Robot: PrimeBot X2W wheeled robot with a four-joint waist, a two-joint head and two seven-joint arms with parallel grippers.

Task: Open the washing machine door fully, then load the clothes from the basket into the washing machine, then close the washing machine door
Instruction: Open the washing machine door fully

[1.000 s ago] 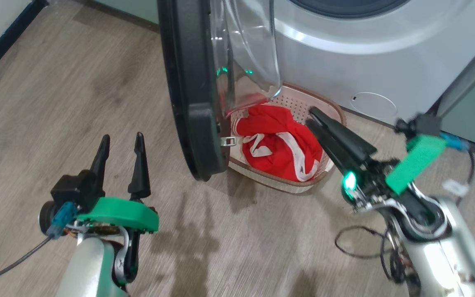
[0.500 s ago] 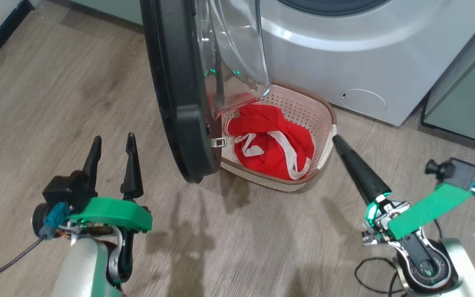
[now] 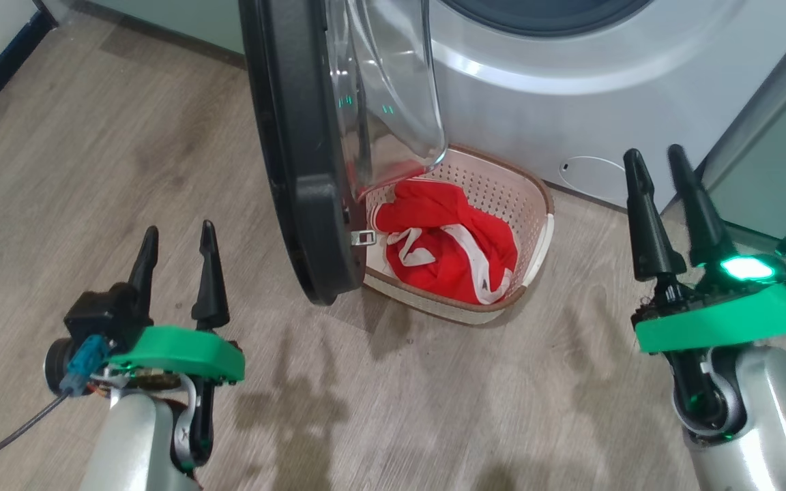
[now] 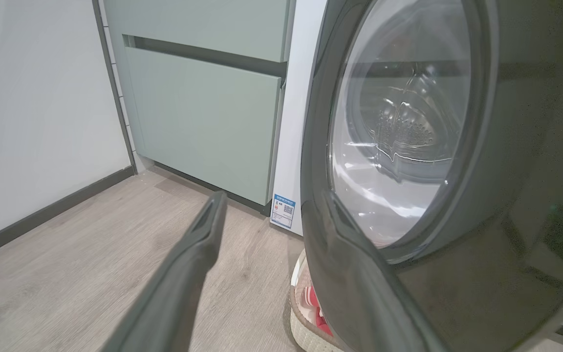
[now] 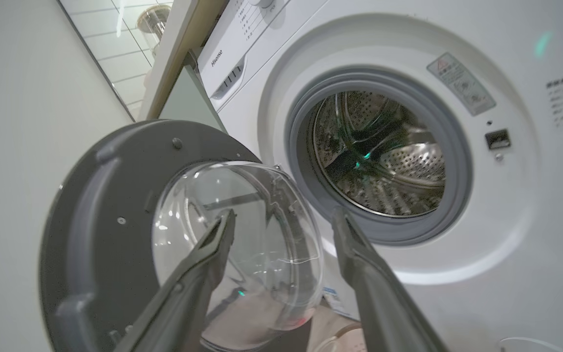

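Right claw (image 3: 653, 151) back from the basket (image 3: 544, 198), upright, fingers (image 3: 645, 218) apart.

Silver forearms (image 3: 130, 436), green wrist plates (image 3: 175, 351), black fingers (image 3: 210, 286)

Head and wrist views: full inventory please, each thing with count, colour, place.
washing machine: 1, white, top of head view
drum: 1, steel, inside the machine, no clothes seen in it
washing machine door: 1, black rim, clear glass bowl, swung open
basket: 1, cream, brown rim, on floor before the machine
clothes: 1 bundle, red, white trim, in the basket
cabinets: pale green, either side of the machine
sticker: 1, blue, machine's lower corner
left gripper: open, empty, lower left
right gripper: open, empty, lower right
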